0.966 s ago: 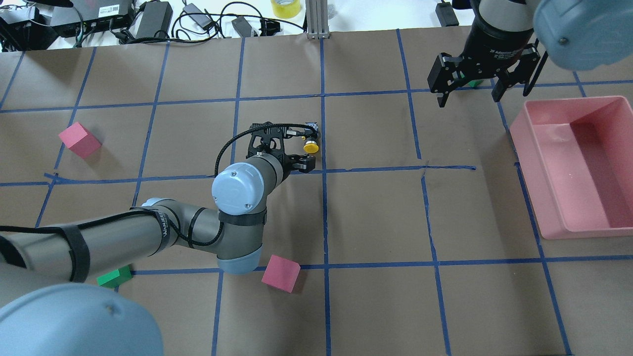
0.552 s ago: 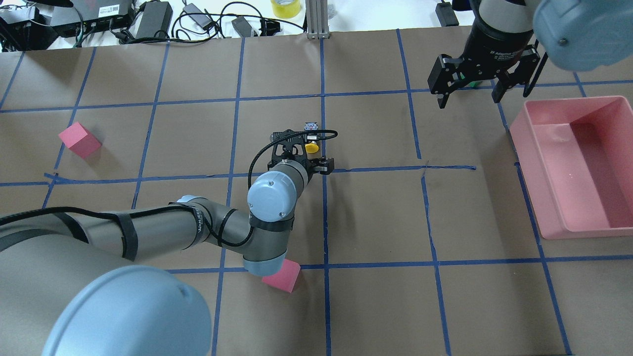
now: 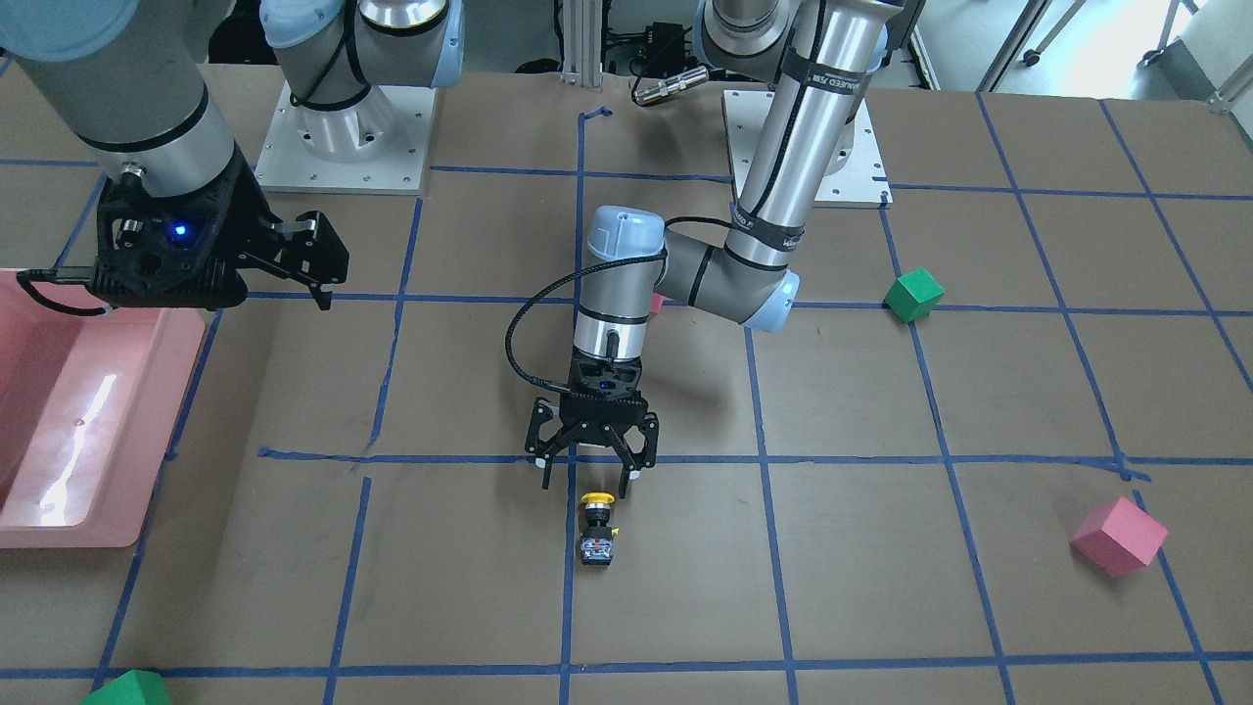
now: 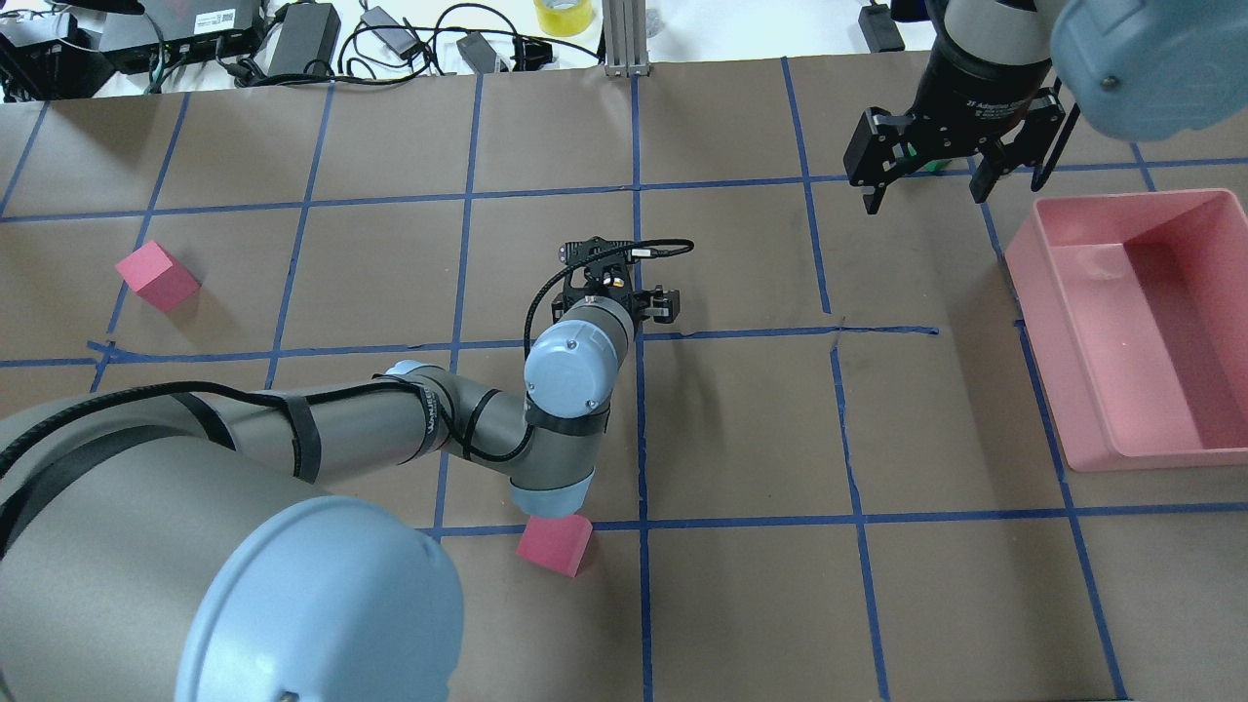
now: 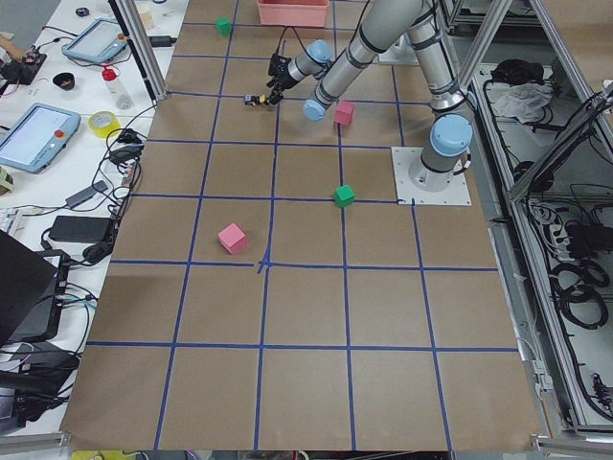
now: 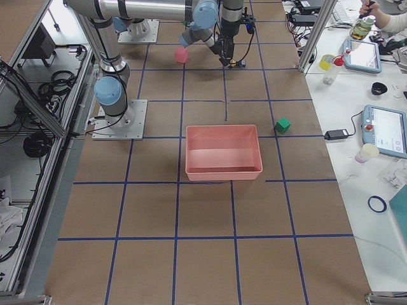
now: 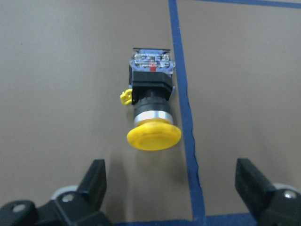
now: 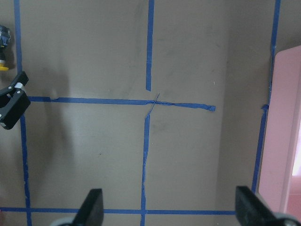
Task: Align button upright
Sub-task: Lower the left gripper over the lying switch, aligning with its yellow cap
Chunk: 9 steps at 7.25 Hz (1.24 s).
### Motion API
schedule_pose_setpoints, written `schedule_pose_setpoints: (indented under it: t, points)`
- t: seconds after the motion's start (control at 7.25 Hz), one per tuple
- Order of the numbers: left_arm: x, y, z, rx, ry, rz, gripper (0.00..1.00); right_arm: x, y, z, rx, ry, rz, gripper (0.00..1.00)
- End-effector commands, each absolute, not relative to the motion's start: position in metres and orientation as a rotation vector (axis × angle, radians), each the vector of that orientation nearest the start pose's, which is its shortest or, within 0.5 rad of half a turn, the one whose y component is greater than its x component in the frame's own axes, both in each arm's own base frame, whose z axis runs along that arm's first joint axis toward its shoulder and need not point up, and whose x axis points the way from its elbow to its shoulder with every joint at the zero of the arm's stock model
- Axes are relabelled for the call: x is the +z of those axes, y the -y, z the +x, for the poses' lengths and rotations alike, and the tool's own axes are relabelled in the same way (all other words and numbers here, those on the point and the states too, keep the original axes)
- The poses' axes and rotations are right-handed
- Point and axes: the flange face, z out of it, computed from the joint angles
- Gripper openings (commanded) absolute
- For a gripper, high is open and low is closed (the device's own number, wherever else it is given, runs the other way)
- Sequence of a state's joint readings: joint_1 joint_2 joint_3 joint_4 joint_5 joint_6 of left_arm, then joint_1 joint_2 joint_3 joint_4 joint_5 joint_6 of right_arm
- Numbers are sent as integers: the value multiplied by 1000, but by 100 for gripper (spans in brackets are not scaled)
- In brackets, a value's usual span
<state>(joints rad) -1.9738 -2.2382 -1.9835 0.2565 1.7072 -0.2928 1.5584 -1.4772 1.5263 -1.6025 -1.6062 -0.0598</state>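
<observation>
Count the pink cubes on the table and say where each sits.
2. The outer pink cube lies far out on the robot's left; the near pink cube sits by the left arm's elbow, partly covered by it. The arms could hide more.

My arms are grey metal tubes. The left arm [image 4: 370,429] is wrapped with black straps [image 4: 300,439] and carries white lettering [image 4: 430,417] near the elbow, too small to read. Pale blue round caps [image 4: 573,366] close each joint, dotted with small screws [image 4: 1105,83]. A black cable [image 3: 514,338] runs to my left hand [image 3: 587,477] — black and two-fingered, like my right hand [image 4: 923,198]. A blue light [image 3: 178,232] glows on my right wrist.
</observation>
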Motion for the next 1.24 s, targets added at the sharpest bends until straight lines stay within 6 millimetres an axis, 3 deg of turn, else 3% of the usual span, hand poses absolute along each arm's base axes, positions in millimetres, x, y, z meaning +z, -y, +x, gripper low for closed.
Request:
schedule_pose_setpoints:
  t: [0.0,0.41,0.69,1.1]
  points:
    - [138,497,-341,-1194,-2995,196,93,465,531,123,29,-3177,-74,100]
    - [136,495,-340,-1228,-2966,252,90,464,530,124,33,-3175,-71,100]
    - [131,481,-332,-1252,-2965,243,88,464,530,124,34,-3175,-71,100]
    - [132,489,-325,-1259,-2961,233,86,464,531,124,31,-3175,-71,100]
